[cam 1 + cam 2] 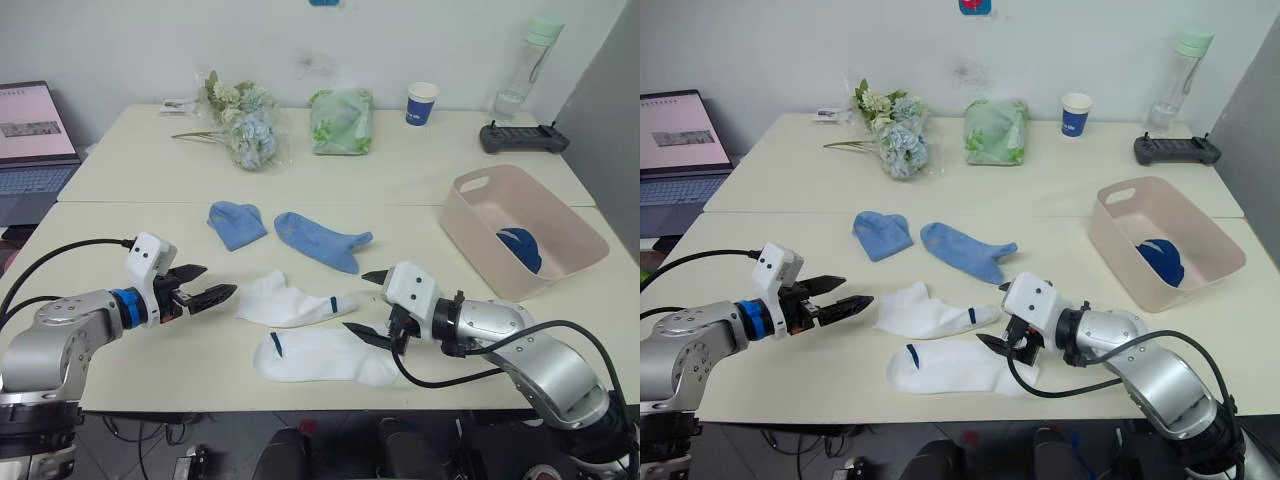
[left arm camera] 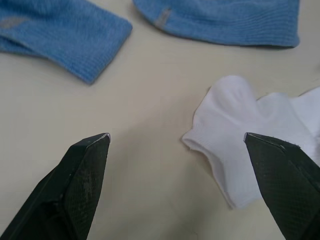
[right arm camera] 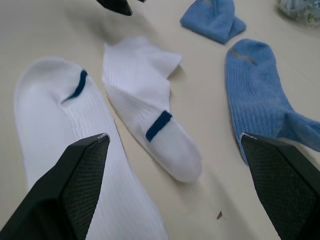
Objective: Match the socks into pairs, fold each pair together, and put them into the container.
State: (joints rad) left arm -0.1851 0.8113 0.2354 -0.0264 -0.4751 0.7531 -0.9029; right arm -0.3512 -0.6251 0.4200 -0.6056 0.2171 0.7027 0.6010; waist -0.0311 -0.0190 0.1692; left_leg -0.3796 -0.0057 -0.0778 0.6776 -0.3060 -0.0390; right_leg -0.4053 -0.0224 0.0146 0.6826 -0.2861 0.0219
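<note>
Two white socks with blue marks lie near the table's front: one [image 1: 295, 300] between my grippers, the other [image 1: 320, 358] closer to the edge. Behind them lie two light blue socks, a folded one [image 1: 237, 222] and a flat one [image 1: 320, 238]. The pink container [image 1: 478, 245] stands at the right with a dark navy bundle [image 1: 520, 248] inside. My left gripper [image 1: 218, 282] is open just left of the upper white sock [image 2: 240, 150]. My right gripper [image 1: 357, 300] is open at the right ends of both white socks [image 3: 145, 115], holding nothing.
Along the far side of the table are a bunch of flowers [image 1: 245, 125], a green bag [image 1: 342, 120], a blue paper cup [image 1: 422, 103], a water bottle [image 1: 525, 65] and a black controller [image 1: 523, 137]. A laptop [image 1: 35, 135] stands off to the left.
</note>
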